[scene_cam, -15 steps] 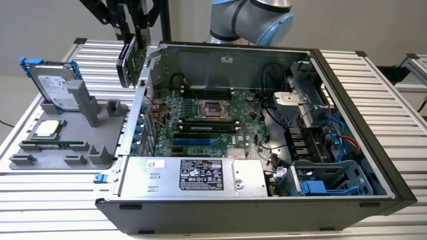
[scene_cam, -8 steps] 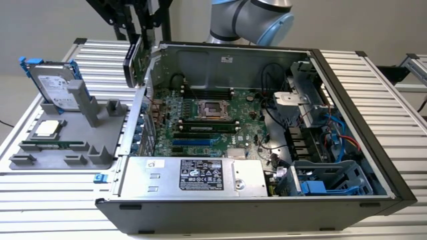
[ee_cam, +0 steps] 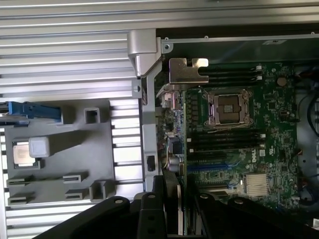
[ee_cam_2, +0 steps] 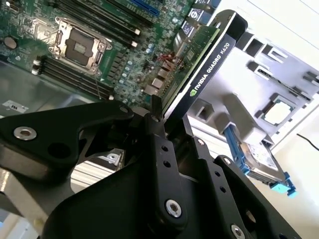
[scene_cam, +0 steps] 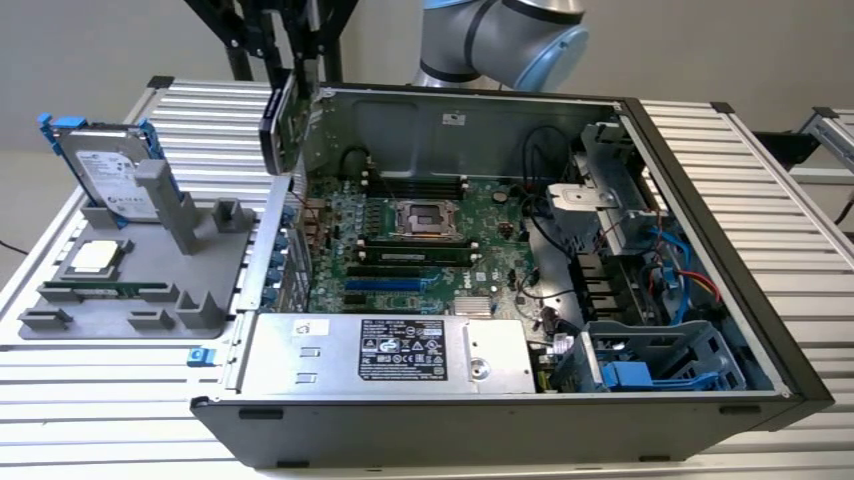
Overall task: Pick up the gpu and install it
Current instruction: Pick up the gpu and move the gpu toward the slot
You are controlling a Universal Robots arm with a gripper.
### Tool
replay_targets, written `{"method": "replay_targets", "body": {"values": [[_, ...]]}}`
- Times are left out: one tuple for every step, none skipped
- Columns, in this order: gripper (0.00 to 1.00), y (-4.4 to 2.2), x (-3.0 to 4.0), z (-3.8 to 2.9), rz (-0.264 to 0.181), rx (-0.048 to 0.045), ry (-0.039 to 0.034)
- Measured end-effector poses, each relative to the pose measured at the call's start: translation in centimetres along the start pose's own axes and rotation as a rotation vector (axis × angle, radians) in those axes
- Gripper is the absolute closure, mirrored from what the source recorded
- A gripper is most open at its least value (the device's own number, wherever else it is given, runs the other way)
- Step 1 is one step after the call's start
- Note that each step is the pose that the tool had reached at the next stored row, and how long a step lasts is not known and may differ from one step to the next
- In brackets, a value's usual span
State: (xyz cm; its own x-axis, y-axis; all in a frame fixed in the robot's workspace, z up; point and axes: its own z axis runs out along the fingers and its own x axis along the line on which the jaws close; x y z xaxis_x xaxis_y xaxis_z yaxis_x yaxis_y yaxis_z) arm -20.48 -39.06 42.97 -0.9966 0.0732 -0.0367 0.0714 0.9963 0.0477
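Right now I see my pincer point(ee_cam_2: 162, 112) clamped on the gpu point(ee_cam_2: 207, 67), which hangs edge-on from its fingers above the open computer case's point(scene_cam: 467, 430) wall at the exterior view's left.

The gpu point(scene_cam: 280, 125) hangs over the case wall point(scene_cam: 264, 262), between the holder point(scene_cam: 80, 322) at the exterior view's left and the motherboard point(scene_cam: 400, 250).

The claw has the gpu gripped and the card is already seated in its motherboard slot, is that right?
Not quite. The claw does grip the gpu, but the card is not seated. The exterior view shows it held up in the air at the edge of the case on the exterior view's left, well above the motherboard.
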Motion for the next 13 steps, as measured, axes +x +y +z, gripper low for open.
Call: {"method": "replay_targets", "body": {"values": [[1.0,0.03,-0.11,0.02,0.0,0.0001,0.0],[1.0,0.06,-0.23,0.03,0.0,0.0001,0.0],[1.0,0.09,-0.34,0.06,0.0,0.0001,0.0],[1.0,0.13,-0.44,0.07,0.0,0.0002,0.0],[1.0,0.17,-0.56,0.09,0.0,0.0003,0.0],[1.0,0.2,-0.67,0.11,0.0,0.0004,0.0],[1.0,0.23,-0.77,0.13,0.0,0.0004,0.0],[1.0,0.26,-0.89,0.15,0.0,0.0004,0.0],[1.0,0.29,-1.0,0.17,0.0,0.0005,0.0],[1.0,0.32,-1.12,0.18,0.0,0.0005,0.0],[1.0,0.35,-1.24,0.2,0.0,0.0005,0.0],[1.0,0.39,-1.35,0.22,0.0,0.0006,0.0],[1.0,0.42,-1.46,0.24,0.0,0.0006,0.0]]}}
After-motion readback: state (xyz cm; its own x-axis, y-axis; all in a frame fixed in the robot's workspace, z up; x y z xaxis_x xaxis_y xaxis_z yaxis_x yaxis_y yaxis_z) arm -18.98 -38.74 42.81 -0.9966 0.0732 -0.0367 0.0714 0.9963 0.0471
